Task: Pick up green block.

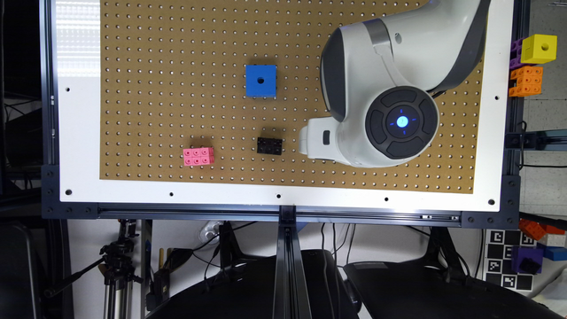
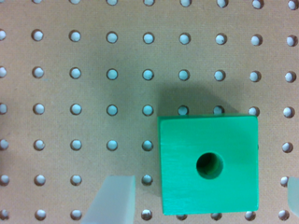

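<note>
Now the hand [image 2: 198,200] is wide open and holds nothing. Its two pale fingers [image 2: 112,200] sit one on each side of the green block [image 2: 209,164], not touching it. That block lies flat on the brown board with holes [image 2: 93,93], round hole facing up.

The brown pegboard surface [image 1: 177,44] under me looks like matt pressed fibreboard, evenly drilled; its white border panel [image 1: 79,110] is smooth and glossy, catching glare; the dark rail frame [image 1: 283,215] looks like metal; my white arm casing [image 1: 398,53] is glossy plastic; the bright green cube with a round hole [image 2: 209,164] has a smooth, faintly grained face; my pincer's pale fingers [image 2: 112,200] look translucent and matt.
</note>
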### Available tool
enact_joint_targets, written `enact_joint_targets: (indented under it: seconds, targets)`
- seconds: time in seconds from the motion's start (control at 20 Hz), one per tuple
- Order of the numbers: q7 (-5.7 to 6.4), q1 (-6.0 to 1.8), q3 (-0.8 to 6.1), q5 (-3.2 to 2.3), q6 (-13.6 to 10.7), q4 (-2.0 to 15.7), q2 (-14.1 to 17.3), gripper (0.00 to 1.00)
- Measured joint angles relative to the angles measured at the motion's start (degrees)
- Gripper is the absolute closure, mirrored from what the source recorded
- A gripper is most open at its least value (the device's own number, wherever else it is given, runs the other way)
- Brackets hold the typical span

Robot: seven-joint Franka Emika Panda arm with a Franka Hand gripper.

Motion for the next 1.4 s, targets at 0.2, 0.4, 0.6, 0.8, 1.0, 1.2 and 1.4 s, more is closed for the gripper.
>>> enact_joint_targets:
  seconds: [0.2, 0.4, 0.6, 0.8, 1.0, 1.2, 1.4]
  targets:
    - [0.0, 0.0, 0.0, 0.0, 0.8, 1.03, 2.2, 0.0]
    - [0.0, 0.0, 0.02, 0.0, 0.8, 2.09, 3.0, 0.0]
    - [0.0, 0.0, 0.03, 0.0, 1.0, 2.19, 4.1, 0.0]
    - [0.0, 0.03, 0.03, -0.01, 1.4, 2.61, 4.9, 0.0]
    - [0.0, -0.01, 0.03, -0.01, 1.4, 2.67, 4.9, 1.0]
    - [0.0, -0.02, 0.03, -0.01, 1.4, 2.67, 4.9, 1.0]
    - [-0.02, -0.04, 0.03, -0.01, 1.3, 2.66, 4.9, 1.0]
